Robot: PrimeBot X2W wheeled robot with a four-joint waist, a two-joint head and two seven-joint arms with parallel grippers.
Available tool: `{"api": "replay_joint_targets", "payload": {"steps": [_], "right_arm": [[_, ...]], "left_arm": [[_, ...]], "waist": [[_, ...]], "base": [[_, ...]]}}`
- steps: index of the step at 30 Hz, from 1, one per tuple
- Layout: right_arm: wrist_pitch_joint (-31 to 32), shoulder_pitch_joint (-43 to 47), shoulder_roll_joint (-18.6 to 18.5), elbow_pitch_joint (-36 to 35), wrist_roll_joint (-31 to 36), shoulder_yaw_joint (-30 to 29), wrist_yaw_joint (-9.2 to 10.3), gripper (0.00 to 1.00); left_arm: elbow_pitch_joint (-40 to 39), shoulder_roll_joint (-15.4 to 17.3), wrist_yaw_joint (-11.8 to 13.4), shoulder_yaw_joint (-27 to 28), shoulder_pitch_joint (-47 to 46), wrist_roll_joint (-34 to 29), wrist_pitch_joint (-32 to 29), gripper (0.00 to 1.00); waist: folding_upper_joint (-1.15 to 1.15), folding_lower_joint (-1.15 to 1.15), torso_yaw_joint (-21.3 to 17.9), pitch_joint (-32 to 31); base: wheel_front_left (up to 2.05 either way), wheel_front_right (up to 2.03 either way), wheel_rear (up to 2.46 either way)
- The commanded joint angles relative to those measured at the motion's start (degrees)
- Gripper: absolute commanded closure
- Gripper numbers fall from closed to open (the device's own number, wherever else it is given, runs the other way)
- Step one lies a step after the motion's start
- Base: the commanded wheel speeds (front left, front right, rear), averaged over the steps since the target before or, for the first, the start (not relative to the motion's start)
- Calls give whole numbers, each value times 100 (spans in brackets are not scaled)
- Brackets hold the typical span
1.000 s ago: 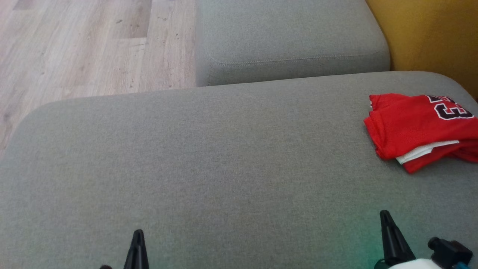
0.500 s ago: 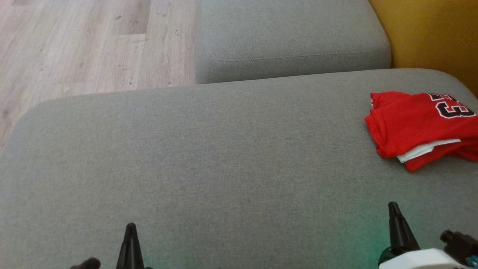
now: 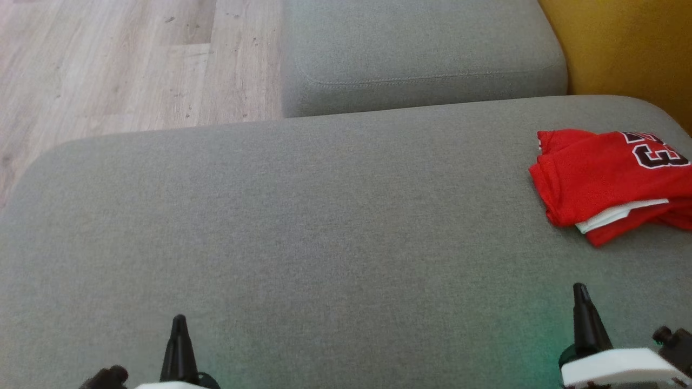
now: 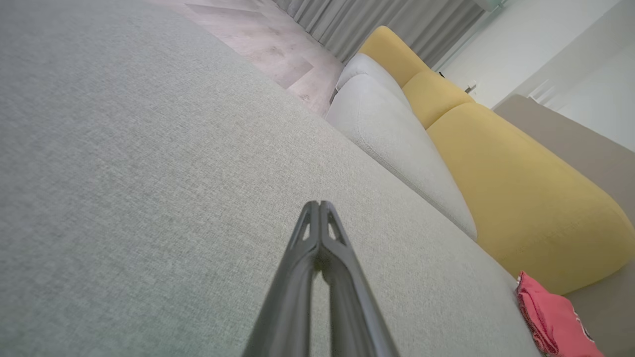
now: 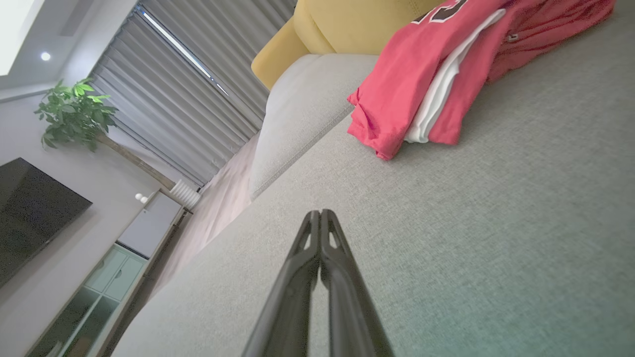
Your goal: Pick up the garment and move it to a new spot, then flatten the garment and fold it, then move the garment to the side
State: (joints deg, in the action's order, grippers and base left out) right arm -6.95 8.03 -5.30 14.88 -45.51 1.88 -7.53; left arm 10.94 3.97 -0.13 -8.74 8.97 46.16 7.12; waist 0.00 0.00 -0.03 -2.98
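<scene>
Head view: red jersey lies bunched at right edge of frame on grey sofa seat, partly cropped. Lower left: left gripper; lower right: right gripper. Both clenched, fingers pressed together, nothing in them, well apart from jersey.

Handling (judgement): thin, mesh-like cloth, light, v. soft, floppy. Will prob. sag and open out when lifted; no breakage risk. Best hold prob. the loose outer edge nearest right gripper, by white lining strip.

Writing: black numerals w/ white outline, looks like 23, partly cut off. No brand legible.
</scene>
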Motion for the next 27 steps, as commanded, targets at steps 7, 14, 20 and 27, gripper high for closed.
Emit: {"api": "replay_joint_targets", "payload": {"steps": [7,14,20,27], "right_arm": [[127,-439,-12,-167,-542,-38,2,100],[239,-542,-2,-160,-1005,-100,2,100],[368,-661,11,-151,-1534,-174,3,100],[483,-765,24,-144,-1996,-240,3,100]], "left_arm": [[-107,76,-112,270,-394,536,-101,100],[-65,81,-179,372,-512,1000,-209,100],[-15,83,-256,491,-647,1531,-336,100],[29,84,-323,598,-766,1994,-449,100]], "waist": [[0,0,0,30],[0,0,1,61],[0,0,1,96],[0,0,1,127]], "base": [[0,0,0],[0,0,0],[0,0,0],[0,0,0]]}}
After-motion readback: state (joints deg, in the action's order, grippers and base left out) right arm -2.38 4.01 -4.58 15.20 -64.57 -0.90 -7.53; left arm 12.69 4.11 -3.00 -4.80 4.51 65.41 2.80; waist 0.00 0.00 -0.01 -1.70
